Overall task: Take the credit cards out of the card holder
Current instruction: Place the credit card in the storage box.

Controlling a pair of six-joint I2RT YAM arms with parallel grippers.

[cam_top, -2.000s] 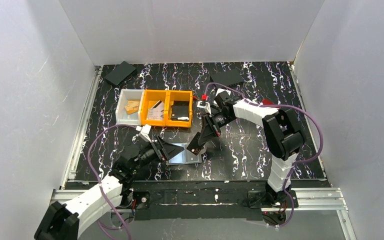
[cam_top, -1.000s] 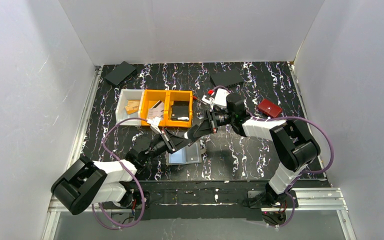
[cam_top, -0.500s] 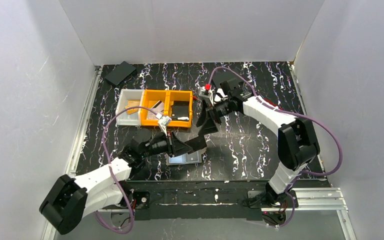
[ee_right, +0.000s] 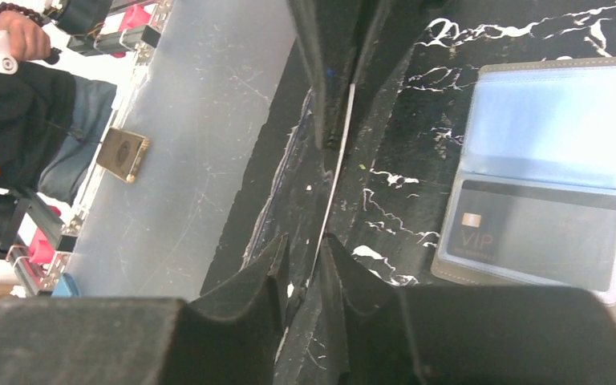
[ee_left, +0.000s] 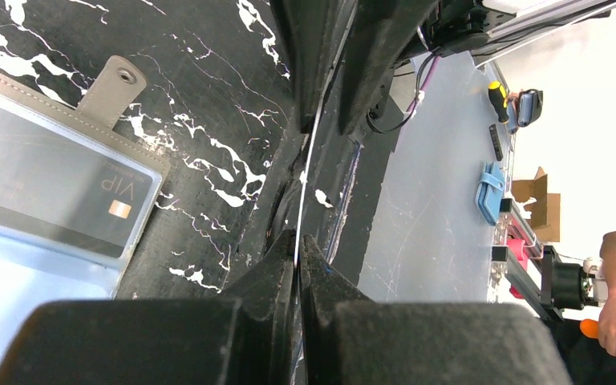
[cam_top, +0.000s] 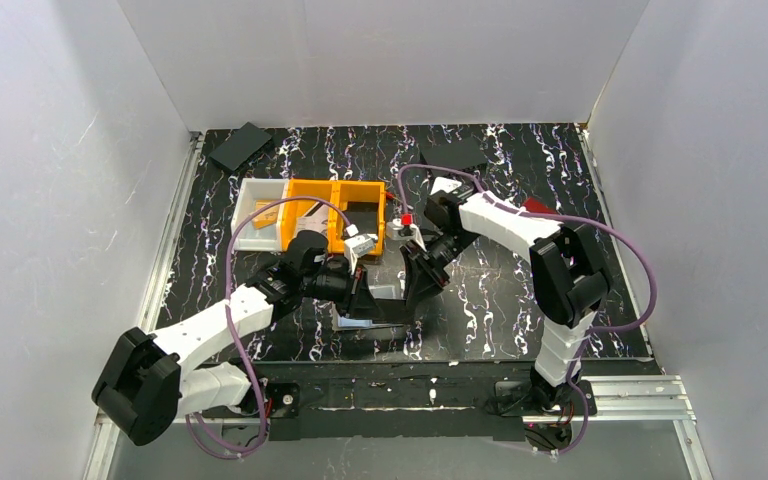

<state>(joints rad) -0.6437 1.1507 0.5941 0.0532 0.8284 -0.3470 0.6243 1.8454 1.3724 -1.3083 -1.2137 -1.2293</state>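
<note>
The card holder [cam_top: 372, 322] lies open on the black marbled table, with a dark VIP credit card [ee_right: 529, 233] still in its grey sleeve and a pale blue sleeve [ee_right: 553, 120] beside it. Just above it my left gripper [ee_left: 299, 238] is shut on a thin black credit card [ee_left: 309, 160], seen edge-on. My right gripper [ee_right: 305, 241] faces it from the other side. Its jaws stand a little apart around the far end of the same card [ee_right: 338, 152], with a gap on one side. In the top view the two grippers meet tip to tip at the left gripper [cam_top: 367, 290] and right gripper [cam_top: 415, 288].
Two orange bins [cam_top: 335, 215] and a white bin [cam_top: 258, 228] with small items stand behind the left arm. Flat black pieces lie at the back left [cam_top: 240, 146] and back centre [cam_top: 455, 153]. A red wallet [cam_top: 534, 205] shows behind the right arm.
The left gripper has swung slightly right, carrying the card off the holder. The right gripper has come down to meet it, and its jaws opened wide, then narrowed around the card.
</note>
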